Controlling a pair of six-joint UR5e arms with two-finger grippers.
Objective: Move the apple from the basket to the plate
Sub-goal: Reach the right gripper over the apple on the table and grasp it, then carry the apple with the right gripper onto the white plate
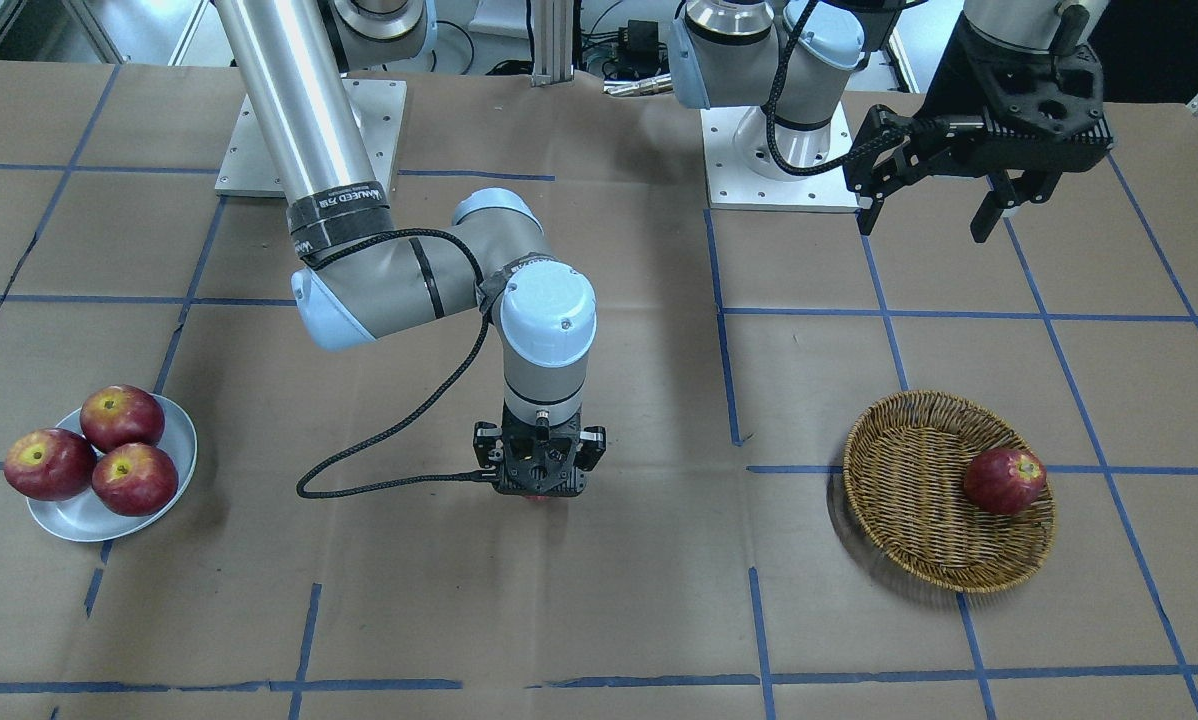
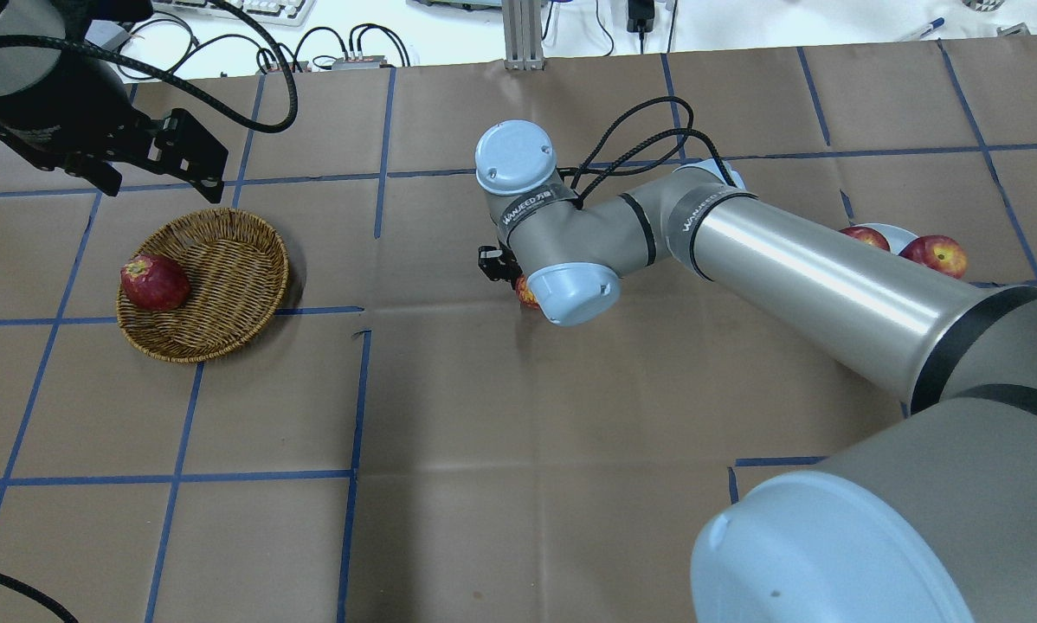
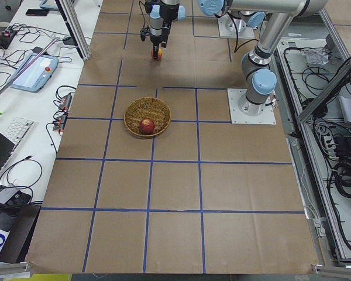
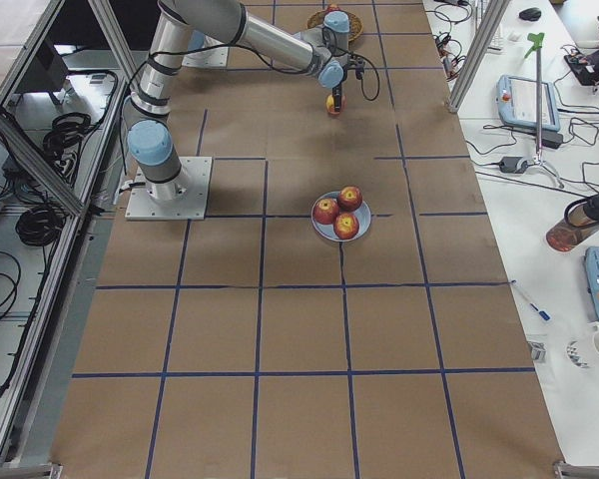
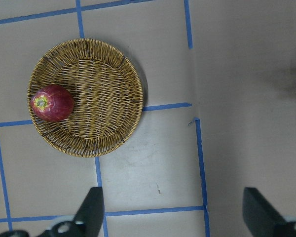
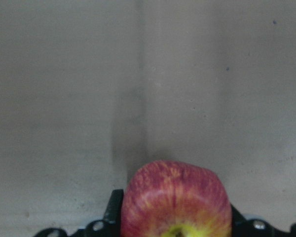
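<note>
My right gripper [image 1: 539, 490] points straight down over the middle of the table and is closing on the apple [image 6: 175, 202], a light-red one with yellowish streaks and a yellow stem hollow. The apple [image 2: 525, 292] is low, on or just over the paper; I cannot tell whether it touches. The wicker basket [image 1: 919, 470] holds one darker red apple [image 1: 1004, 480] against its rim. The white plate [image 1: 79, 515] holds three red apples. My left gripper [image 1: 927, 215] is open and empty, raised behind the basket; its wrist view shows the basket [image 5: 98, 98] below.
The table is brown paper with a blue tape grid. The right arm's long link [image 2: 813, 285] stretches across the table between its base and the centre. The two arm base plates [image 1: 779, 160] sit at the robot's side of the table.
</note>
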